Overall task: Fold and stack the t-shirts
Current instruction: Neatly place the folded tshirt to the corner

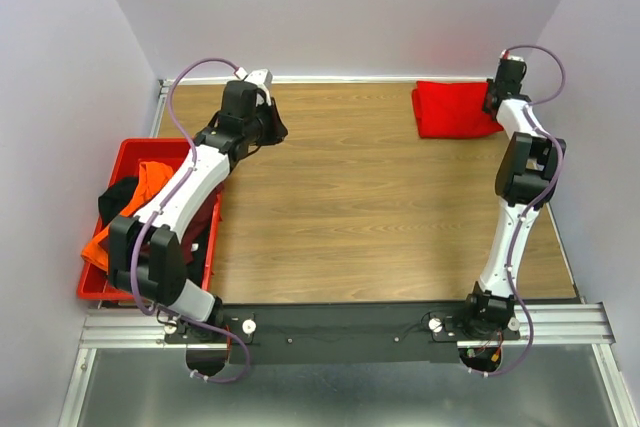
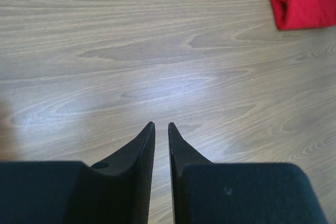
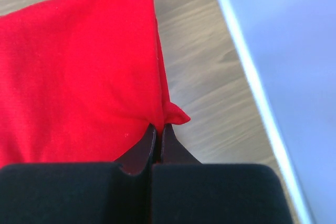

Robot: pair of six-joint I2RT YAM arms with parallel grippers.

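While stretched far forward, right gripper (image 3: 159,127) pinches red t-shirt (image 3: 79,66)

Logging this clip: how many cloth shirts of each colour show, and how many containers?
Bright red folded cloth t-shirt: 1
Orange crumpled cloth t-shirt: 1
Black crumpled cloth t-shirt: 1
Dark maroon crumpled cloth t-shirt: 1
Rigid red plastic crate: 1
Total: 5
The left arm covers part of the crate, so more cloth may lie unseen there.
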